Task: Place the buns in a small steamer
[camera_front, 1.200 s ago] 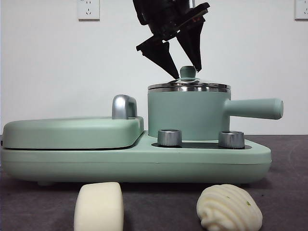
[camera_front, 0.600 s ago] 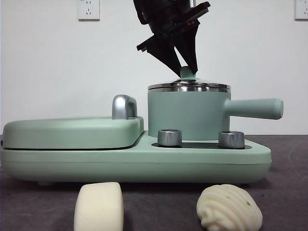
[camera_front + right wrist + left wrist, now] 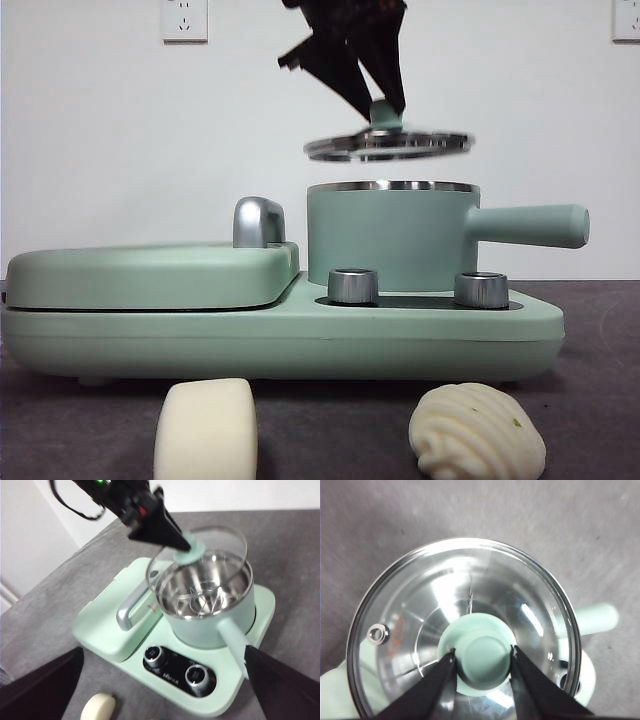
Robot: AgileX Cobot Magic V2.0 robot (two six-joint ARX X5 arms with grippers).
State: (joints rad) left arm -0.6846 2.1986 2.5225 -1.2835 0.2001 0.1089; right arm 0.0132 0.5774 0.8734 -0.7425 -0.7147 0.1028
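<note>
While your left gripper [image 3: 378, 108] fingers clench the lid [image 3: 388, 145] knob above the small steamer [image 3: 390, 240], next set it aside; both buns [image 3: 206, 428] wait, right gripper [image 3: 160, 690] fingers spread.

Showing on the table: 2 buns, 1 smooth [image 3: 206, 430] and 1 ridged [image 3: 477, 431]; 1 pot [image 3: 390, 238]; 1 glass lid [image 3: 388, 146]; 2 control knobs [image 3: 352, 286] [image 3: 481, 290]; 1 chrome handle [image 3: 257, 222]. Showing on the wall: 2 sockets [image 3: 184, 19] [image 3: 626, 19].
</note>
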